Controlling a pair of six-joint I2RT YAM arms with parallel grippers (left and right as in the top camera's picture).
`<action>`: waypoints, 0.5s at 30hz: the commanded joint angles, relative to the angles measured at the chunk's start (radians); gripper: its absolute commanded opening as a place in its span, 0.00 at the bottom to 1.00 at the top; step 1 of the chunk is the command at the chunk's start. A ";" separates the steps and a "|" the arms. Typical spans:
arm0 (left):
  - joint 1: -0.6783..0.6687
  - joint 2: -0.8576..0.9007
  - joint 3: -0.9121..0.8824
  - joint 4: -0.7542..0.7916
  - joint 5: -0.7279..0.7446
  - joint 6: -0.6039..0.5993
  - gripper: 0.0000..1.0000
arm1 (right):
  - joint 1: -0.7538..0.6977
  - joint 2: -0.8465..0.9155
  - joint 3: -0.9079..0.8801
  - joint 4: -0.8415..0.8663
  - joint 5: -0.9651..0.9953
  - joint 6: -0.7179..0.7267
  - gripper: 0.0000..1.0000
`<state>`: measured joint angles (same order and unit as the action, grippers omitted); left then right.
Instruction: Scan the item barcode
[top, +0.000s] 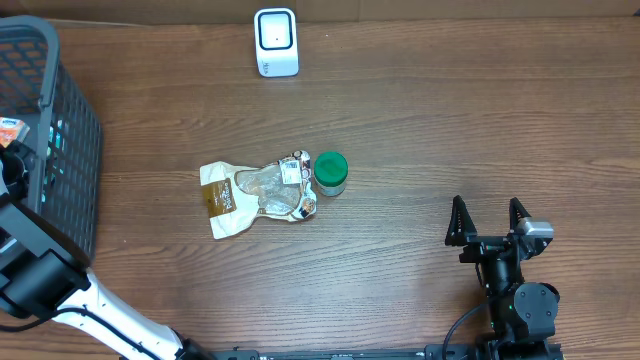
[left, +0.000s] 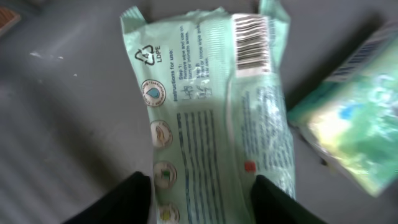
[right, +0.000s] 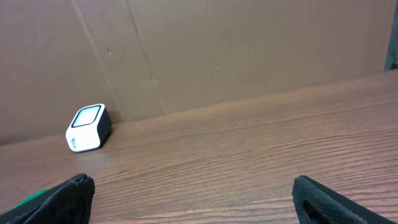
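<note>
While barcode (left: 252, 42) faces up, wipes pack (left: 211, 124) lies between left fingers (left: 134, 199).

A pale green pack of wipes (left: 211, 124) lies flat between the fingers of the left gripper (left: 199, 193), printed back up, its barcode (left: 252, 42) at the far end. The white scanner (right: 87, 127) stands upright well ahead of the right gripper (right: 196, 199), off to its left.

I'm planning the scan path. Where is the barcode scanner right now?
Overhead, the white scanner stands at the table's far edge by the cardboard wall, left of centre, beyond the green-lidded jar.
</note>
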<state>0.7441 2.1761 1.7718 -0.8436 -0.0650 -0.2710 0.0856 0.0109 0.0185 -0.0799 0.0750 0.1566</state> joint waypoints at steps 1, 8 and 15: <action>0.002 0.042 0.013 0.002 -0.016 -0.014 0.50 | -0.003 -0.008 -0.010 0.003 0.002 -0.002 1.00; 0.002 0.055 -0.004 0.026 -0.013 -0.027 0.47 | -0.003 -0.008 -0.010 0.003 0.002 -0.001 1.00; 0.002 0.108 -0.031 0.009 -0.013 -0.032 0.10 | -0.003 -0.008 -0.010 0.003 0.002 -0.001 1.00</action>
<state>0.7441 2.2044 1.7721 -0.8135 -0.0681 -0.2962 0.0856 0.0109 0.0185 -0.0799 0.0753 0.1570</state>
